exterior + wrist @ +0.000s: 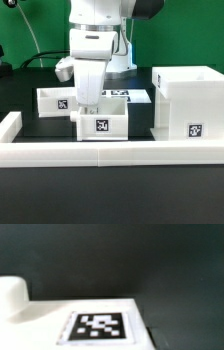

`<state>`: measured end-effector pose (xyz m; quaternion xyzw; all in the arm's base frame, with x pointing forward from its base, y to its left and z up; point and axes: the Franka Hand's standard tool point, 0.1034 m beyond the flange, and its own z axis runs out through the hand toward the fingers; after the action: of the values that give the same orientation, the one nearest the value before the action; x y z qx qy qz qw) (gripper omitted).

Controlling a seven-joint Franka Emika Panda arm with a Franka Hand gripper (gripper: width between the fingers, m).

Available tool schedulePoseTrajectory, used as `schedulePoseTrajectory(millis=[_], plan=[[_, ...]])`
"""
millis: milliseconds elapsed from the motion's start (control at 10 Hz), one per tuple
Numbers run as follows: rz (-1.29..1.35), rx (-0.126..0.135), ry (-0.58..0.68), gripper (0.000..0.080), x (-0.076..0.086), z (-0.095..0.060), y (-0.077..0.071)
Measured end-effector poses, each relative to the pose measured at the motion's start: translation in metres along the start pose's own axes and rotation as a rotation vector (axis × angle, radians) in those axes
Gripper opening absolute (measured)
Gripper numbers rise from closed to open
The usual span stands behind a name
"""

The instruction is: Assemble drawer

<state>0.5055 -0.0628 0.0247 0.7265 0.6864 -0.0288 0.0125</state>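
The gripper point(88, 102) reaches down at the rear wall of a small white plastic knobbed tray point(113, 122), probably to grip it; I cannot tell how far its fingers are parted. That tray sits just beside the tall white box-shaped plastic housing point(188, 100), on the exterior view's left of it, likely staged for insertion. A second matching tray point(47, 97) lies farther from the housing.

The arm point(90, 45) hangs over the front tray point(116, 125), near the housing point(190, 105).
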Motion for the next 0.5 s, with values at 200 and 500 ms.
schedulePoseTrajectory(millis=[200, 500], plan=[[-0.016, -0.001, -0.001, 0.0044, 0.005, 0.002, 0.003], [-0.002, -0.031, 0.005, 0.0044, 0.014, -0.002, 0.015]])
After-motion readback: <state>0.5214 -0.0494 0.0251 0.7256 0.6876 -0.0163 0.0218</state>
